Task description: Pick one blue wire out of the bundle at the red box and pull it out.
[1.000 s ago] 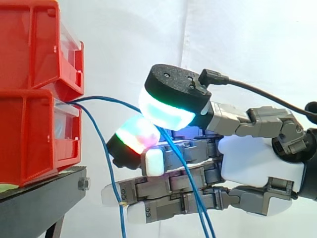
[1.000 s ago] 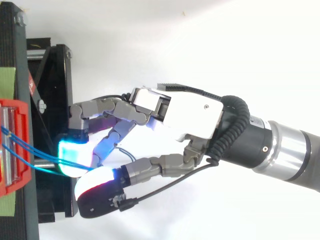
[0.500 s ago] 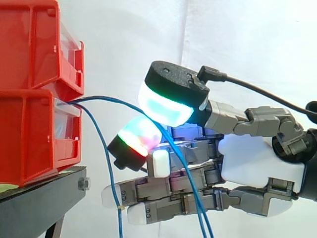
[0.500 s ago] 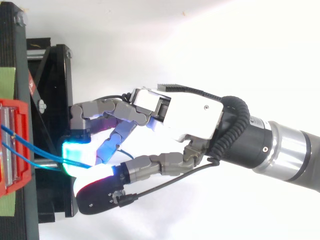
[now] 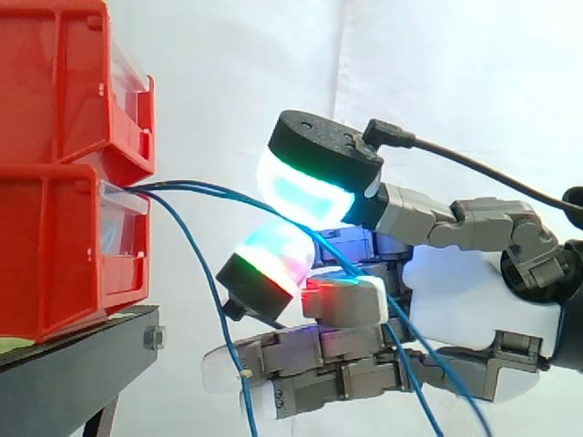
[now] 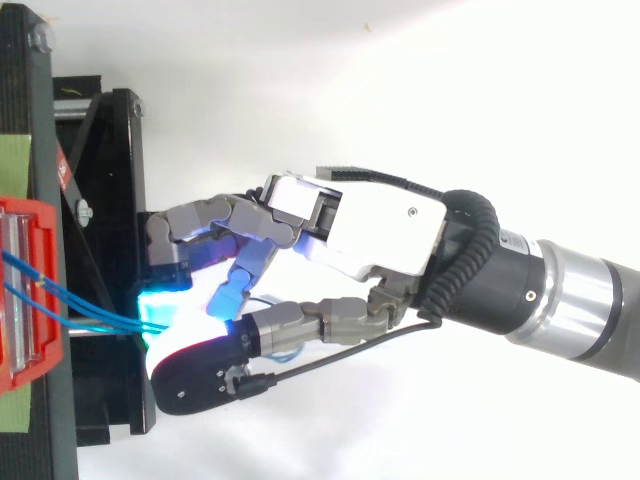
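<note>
White curtain cloth (image 5: 455, 73) hangs behind the work. At the left, red plastic bins (image 5: 55, 246) are stacked on a black metal stand (image 5: 73, 373).

Thin blue wires (image 5: 214, 189) come out of the front of the lower bin. Two strands run to the right, almost level and close together, straight into the robot hand (image 5: 474, 291). A third blue strand (image 5: 205, 282) leaves the same spot and drops steeply past the near edge of the stand, clear of the pinch.

The hand reaches in from the right with its fingers curled. The big black-backed pad (image 5: 305, 191), glowing cyan, sits just above the two level strands, and a second pad (image 5: 271, 262), glowing red and green, sits just below them. The strands pass between the two and then fall away to the lower right in front of the other fingers. I judge this a closed pinch on the blue wires, though a sliver of gap at the lower pad cannot be ruled out.

From above, the two strands (image 6: 60, 308) cross from the bin at the left to the glowing pads, with the palm (image 6: 370, 225) further right.

The wires lie left of the hand, and their long axis points from the bin mouth to the pinch. A pull should therefore go rightward along that line. Both level strands seem caught, where the task asks for one.
</note>
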Controlling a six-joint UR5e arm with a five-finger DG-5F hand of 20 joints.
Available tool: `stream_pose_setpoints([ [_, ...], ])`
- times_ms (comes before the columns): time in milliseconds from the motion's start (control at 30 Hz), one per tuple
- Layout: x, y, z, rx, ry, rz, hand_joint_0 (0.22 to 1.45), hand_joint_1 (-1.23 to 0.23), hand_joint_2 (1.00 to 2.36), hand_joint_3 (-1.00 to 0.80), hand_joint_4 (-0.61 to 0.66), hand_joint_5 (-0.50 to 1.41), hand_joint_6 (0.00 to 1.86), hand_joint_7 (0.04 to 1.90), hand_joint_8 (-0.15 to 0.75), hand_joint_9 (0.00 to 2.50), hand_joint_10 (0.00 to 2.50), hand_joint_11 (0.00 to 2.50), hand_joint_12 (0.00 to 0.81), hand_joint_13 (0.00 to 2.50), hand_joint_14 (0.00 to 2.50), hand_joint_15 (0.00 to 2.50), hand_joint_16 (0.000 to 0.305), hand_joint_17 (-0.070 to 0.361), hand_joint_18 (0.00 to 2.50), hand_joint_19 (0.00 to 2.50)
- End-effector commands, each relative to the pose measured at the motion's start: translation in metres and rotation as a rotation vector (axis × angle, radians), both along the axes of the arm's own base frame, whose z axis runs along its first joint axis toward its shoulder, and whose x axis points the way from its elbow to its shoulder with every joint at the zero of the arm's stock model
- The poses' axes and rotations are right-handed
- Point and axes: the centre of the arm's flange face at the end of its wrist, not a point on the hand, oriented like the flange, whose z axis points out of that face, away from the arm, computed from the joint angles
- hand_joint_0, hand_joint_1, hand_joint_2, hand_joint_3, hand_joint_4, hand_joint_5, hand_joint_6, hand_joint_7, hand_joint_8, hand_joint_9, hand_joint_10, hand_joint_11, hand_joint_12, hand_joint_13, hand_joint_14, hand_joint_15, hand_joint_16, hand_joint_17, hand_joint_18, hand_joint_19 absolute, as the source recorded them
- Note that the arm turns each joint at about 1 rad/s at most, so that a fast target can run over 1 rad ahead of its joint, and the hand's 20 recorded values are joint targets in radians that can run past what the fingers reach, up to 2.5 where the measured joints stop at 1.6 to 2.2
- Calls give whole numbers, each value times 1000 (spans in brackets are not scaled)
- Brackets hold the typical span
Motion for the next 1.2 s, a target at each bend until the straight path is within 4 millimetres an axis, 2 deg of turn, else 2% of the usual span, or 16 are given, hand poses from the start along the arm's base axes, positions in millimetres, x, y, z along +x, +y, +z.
stream_pose_setpoints([
  [0,0,0,0,4,0,1,603,-698,1010,-387,194,-72,806,1321,239,1336,30,1244,334,766,20,495,44,100,578,401],
  [167,0,2,0,4,1,3,604,-805,1004,-443,206,-96,833,1299,253,1254,29,1266,334,726,21,486,45,101,558,393],
  [300,0,3,0,4,0,5,583,-814,1000,-500,207,-107,841,1263,252,1219,29,1224,337,708,20,476,46,103,545,393],
  [367,0,3,2,4,-1,5,545,-742,1000,-500,205,-107,838,1239,261,1228,28,1217,344,710,20,471,47,107,549,403],
  [500,-1,2,13,4,-7,2,522,-468,1000,-500,192,-97,811,1205,258,1273,28,1123,353,711,19,450,49,111,553,413],
  [600,-5,1,23,-2,16,2,526,-452,1000,-500,184,-87,797,1241,263,1333,29,1139,350,719,20,454,49,110,557,408],
  [667,-8,2,28,-4,27,1,543,-457,1000,-500,189,-86,800,1241,252,1346,29,1136,346,725,20,451,48,108,556,413],
  [833,-12,-1,28,-4,61,-19,609,-574,1006,-440,192,-92,810,1253,247,1331,29,1167,336,723,21,456,45,102,553,405],
  [1000,-12,-2,27,-8,64,-23,625,-763,1003,-469,210,-132,844,1186,256,1217,29,1197,340,687,19,452,46,104,540,380],
  [1167,-12,-2,28,-11,65,-24,600,-784,1000,-500,235,-145,854,1154,262,1190,29,1227,341,673,18,448,47,105,531,377],
])
